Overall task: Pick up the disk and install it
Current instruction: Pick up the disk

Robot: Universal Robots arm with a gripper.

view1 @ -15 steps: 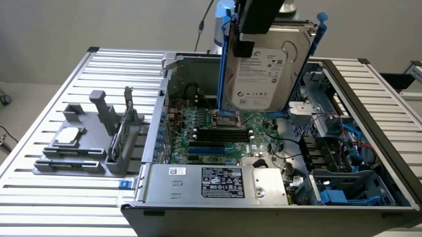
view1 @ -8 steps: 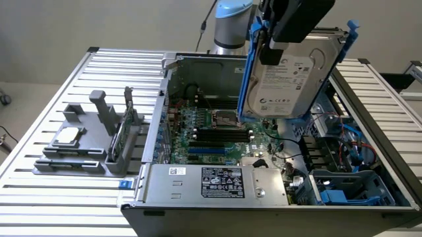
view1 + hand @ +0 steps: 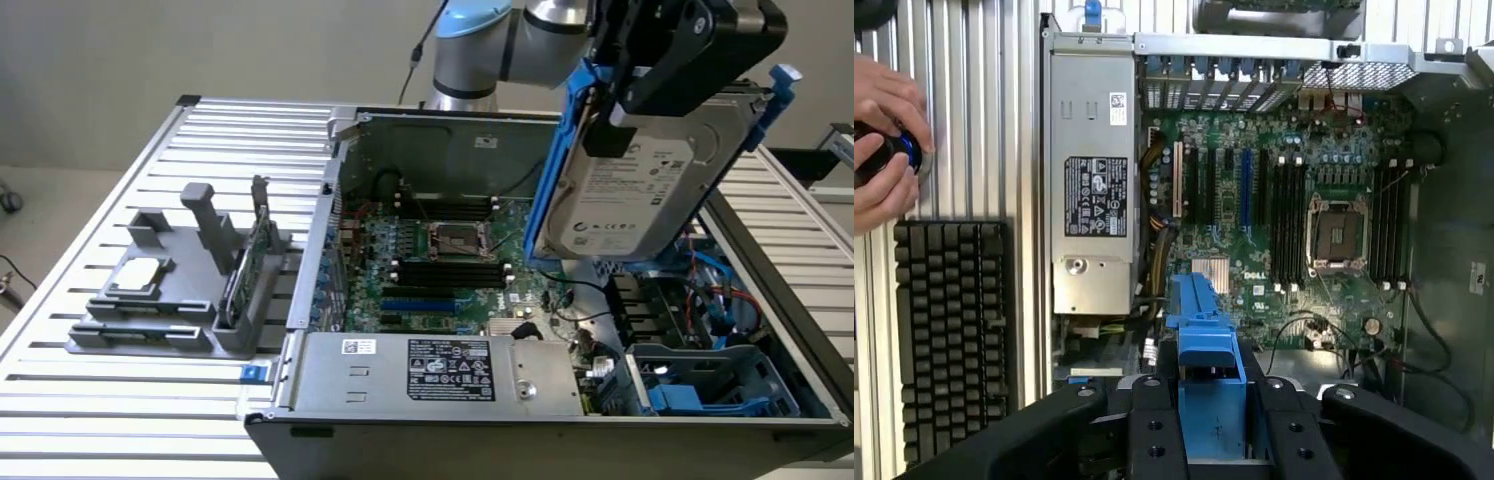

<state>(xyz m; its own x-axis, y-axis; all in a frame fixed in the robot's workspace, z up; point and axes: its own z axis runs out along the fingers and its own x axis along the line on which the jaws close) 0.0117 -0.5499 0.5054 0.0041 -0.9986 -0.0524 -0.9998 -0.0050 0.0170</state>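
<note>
the jaws pinch the disk [image 3: 647, 195] by its blue frame [image 3: 554, 170], holding it tilted on edge high over the open case [image 3: 454, 140], likely to keep it clear of the motherboard [image 3: 447, 285] below.

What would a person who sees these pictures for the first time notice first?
First, the disk, silver with a blue frame, held tilted in the gripper above the open computer case, toward the exterior view's right. Next, the green motherboard lying inside the case, and a grey holder on the slatted table at the exterior view's left.
</note>
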